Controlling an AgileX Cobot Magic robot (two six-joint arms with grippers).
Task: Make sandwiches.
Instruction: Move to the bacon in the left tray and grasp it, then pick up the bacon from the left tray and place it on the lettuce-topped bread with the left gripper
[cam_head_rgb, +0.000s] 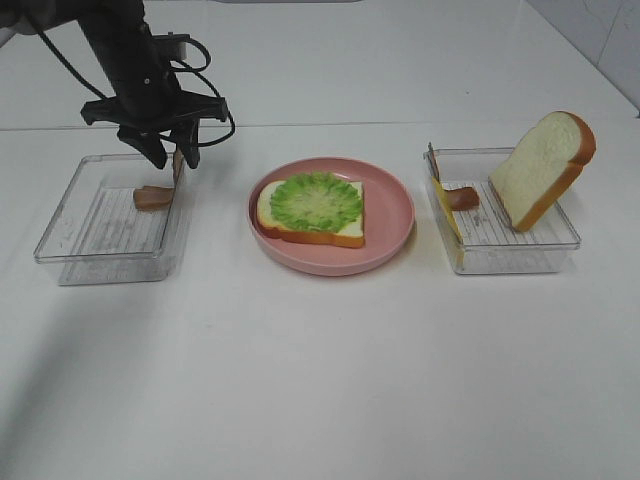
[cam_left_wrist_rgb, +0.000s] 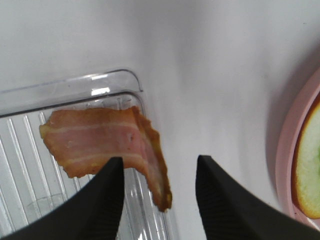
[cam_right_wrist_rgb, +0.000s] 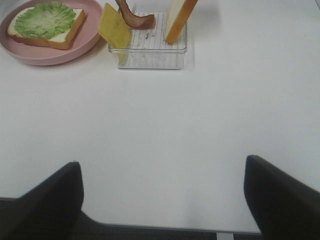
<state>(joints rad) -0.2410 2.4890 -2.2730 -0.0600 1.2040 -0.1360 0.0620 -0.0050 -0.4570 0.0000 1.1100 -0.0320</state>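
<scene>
White tabletop (cam_head_rgb: 320, 380) lies closest to the high camera, and two clear trays and one plate sit in a row across its middle.

On the left, the left tray (cam_head_rgb: 100, 265) holds one bacon strip (cam_head_rgb: 152, 197) on its ribbed floor at the far right corner. One end of the strip bends up by the tray's right wall. The left gripper (cam_head_rgb: 175, 158) hangs right over that corner on its black arm, cables looping beside it. Its fingers stand apart on either side of the raised end. The wrist view shows a gap to the right-hand finger, so no squeeze on the strip can be seen.

In the middle, the pink plate (cam_head_rgb: 390, 215) carries one bread slice (cam_head_rgb: 310, 238) lying flat, with one lettuce leaf (cam_head_rgb: 316, 200) spread on top.

On the right, the right tray (cam_head_rgb: 520, 243) holds three pieces:
- One cheese slice (cam_head_rgb: 445, 205) stands on edge against the left wall.
- A second bacon strip (cam_head_rgb: 462, 197) lies just behind it, partly hidden.
- A second bread slice (cam_head_rgb: 540, 165) leans tilted, rising above the rim.

The right gripper (cam_right_wrist_rgb: 161, 160) shows only in its own wrist view, well back from that tray. Its fingers are spread wide and hold nothing.
</scene>
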